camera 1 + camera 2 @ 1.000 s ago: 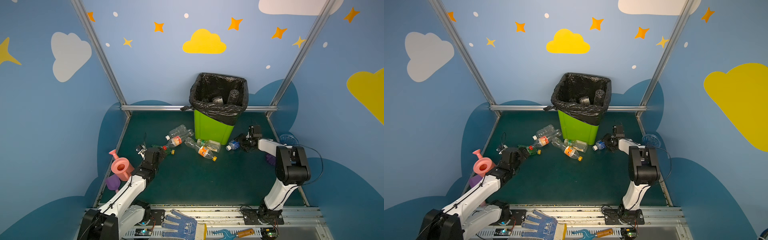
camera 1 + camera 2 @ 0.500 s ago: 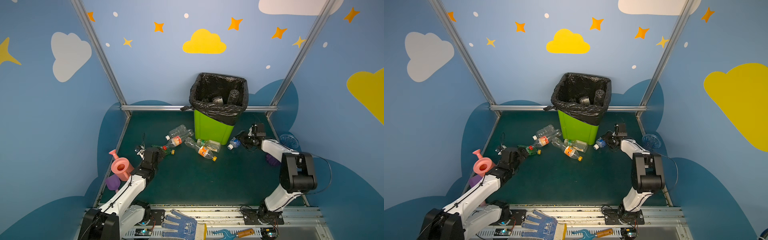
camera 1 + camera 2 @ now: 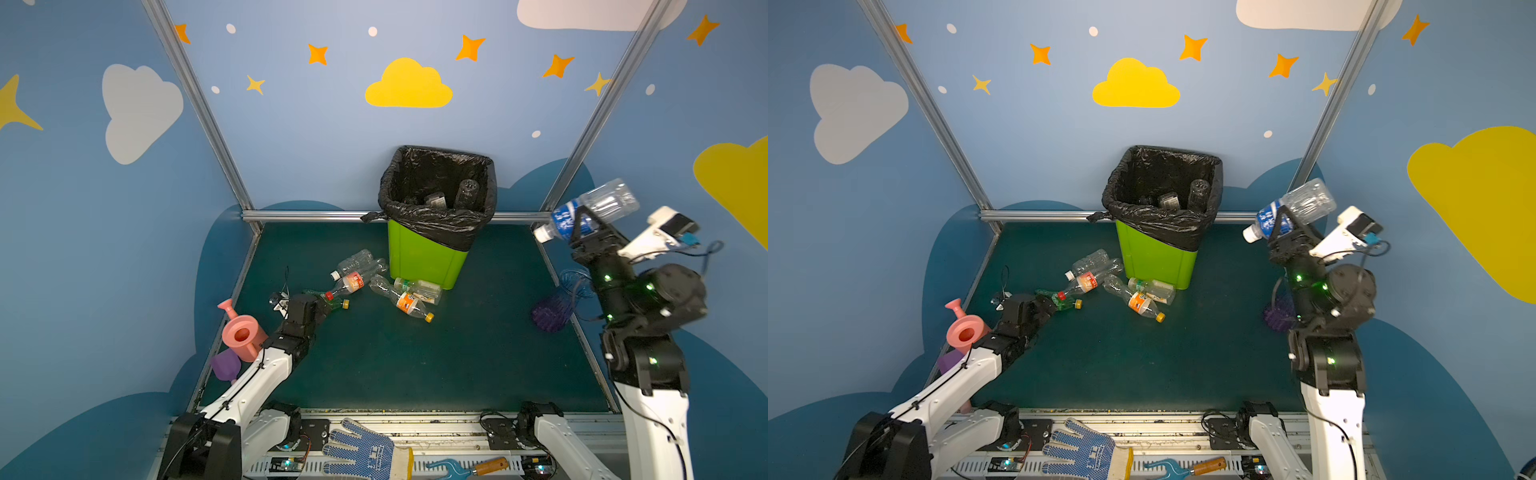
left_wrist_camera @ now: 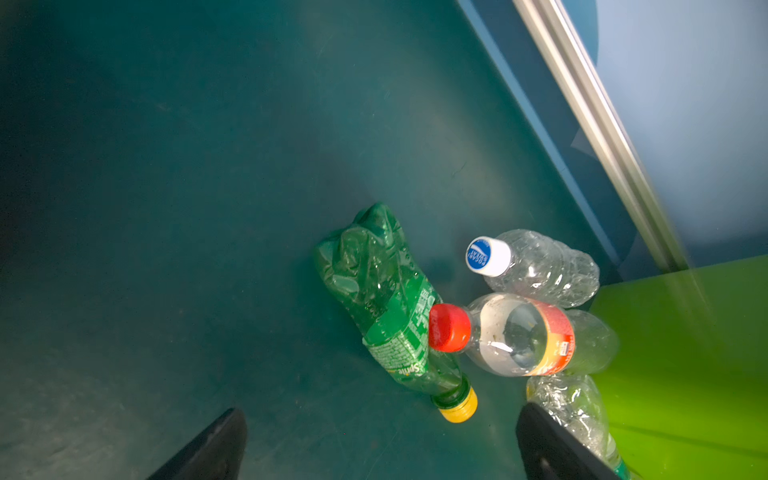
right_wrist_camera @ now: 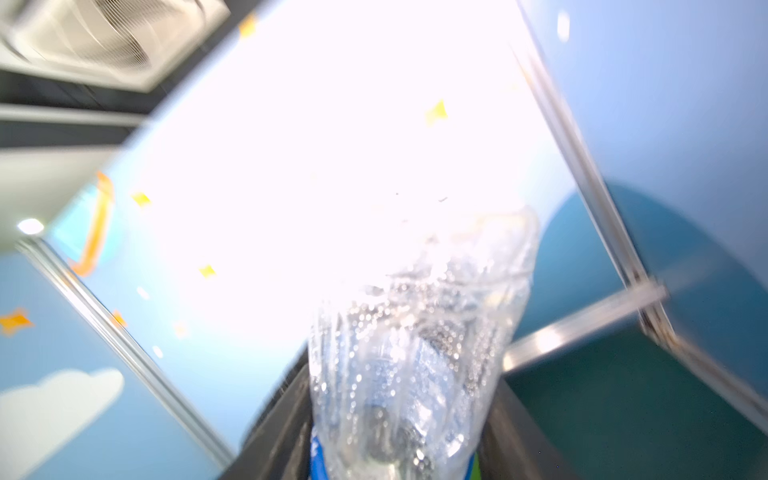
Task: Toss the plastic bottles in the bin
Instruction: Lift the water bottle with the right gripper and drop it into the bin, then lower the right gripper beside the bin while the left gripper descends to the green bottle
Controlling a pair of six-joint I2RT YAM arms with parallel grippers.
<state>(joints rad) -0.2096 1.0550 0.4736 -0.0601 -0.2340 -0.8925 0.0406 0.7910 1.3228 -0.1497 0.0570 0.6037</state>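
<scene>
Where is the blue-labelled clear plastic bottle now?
In both top views, the blue-labelled clear plastic bottle is held high on the right in the right tool, right of the lime-green plastic bin.

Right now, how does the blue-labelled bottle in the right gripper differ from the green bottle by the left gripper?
The blue-labelled bottle is clear with a white cap; the green bottle is green with a yellow cap. The blue-labelled bottle is held aloft by the right gripper; the green bottle lies on the mat before the open left gripper. Both are capped, outside the bin.
</scene>
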